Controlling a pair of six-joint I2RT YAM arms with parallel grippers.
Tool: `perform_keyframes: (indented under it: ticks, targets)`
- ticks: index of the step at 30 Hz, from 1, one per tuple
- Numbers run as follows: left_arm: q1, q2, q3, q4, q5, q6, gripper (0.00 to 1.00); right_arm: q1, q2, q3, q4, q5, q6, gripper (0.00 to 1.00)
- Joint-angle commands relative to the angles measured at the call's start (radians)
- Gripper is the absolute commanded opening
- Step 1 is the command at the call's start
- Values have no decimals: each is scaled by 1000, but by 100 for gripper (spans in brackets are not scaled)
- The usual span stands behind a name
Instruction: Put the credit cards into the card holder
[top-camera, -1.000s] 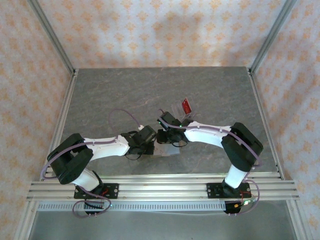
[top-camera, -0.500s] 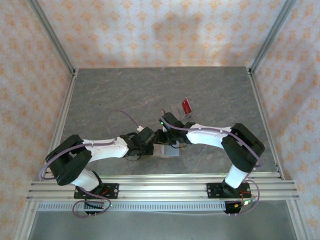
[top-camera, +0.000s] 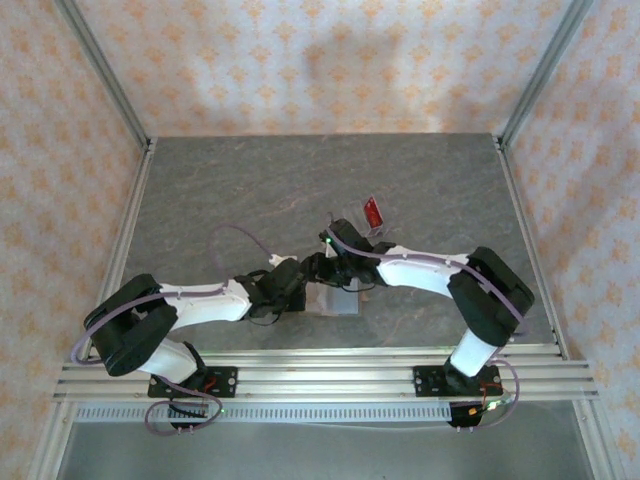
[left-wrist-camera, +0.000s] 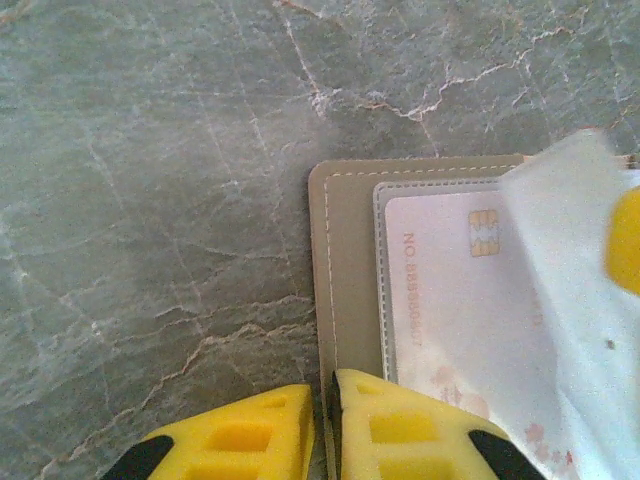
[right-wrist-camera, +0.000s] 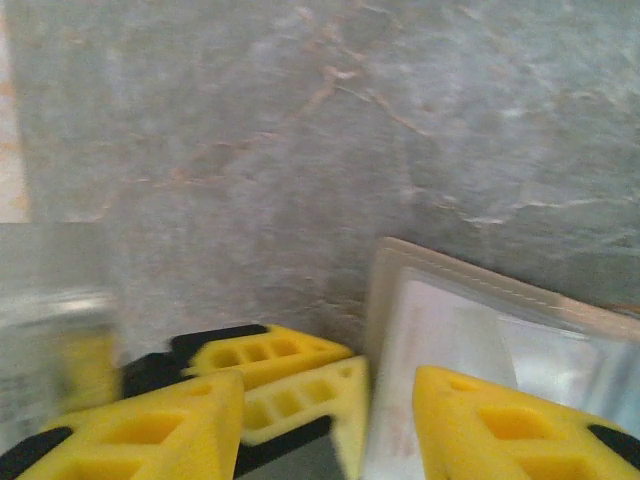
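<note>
Where it lies open on the grey tabletop (left-wrist-camera: 150, 200), the card holder (left-wrist-camera: 345, 280) is cut off at the right, part blurred behind a pale flap (left-wrist-camera: 570, 300). The left claw (left-wrist-camera: 324, 400) clamps its near edge. The right claw (right-wrist-camera: 330, 385) gapes wide, any hold unclear. 1 credit card (left-wrist-camera: 440, 300) sits inside, partly covered.

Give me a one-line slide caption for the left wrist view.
Left gripper pinches the edge of the open card holder on the marbled table, a pale credit card sleeved inside.
</note>
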Motion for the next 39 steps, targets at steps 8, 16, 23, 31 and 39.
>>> perform_keyframes:
  ticks: [8, 16, 23, 31, 39]
  targets:
    - [-11, -33, -57, -94, -36, 11, 16, -6, -95, 137, -17, -25, -56, 50]
    - [4, -199, -53, -233, -62, 38, 24, -42, -124, 73, -201, 128, -99, 23]
    - [15, -314, -6, -294, -18, 75, 38, 43, -22, 13, -123, 145, -80, 11]
    - [23, -283, 53, -320, -13, 95, 39, 76, 104, 8, -55, 183, -48, 9]
    - [33, -251, 73, -315, -6, 110, 41, 70, 129, 16, -62, 178, -71, 22]
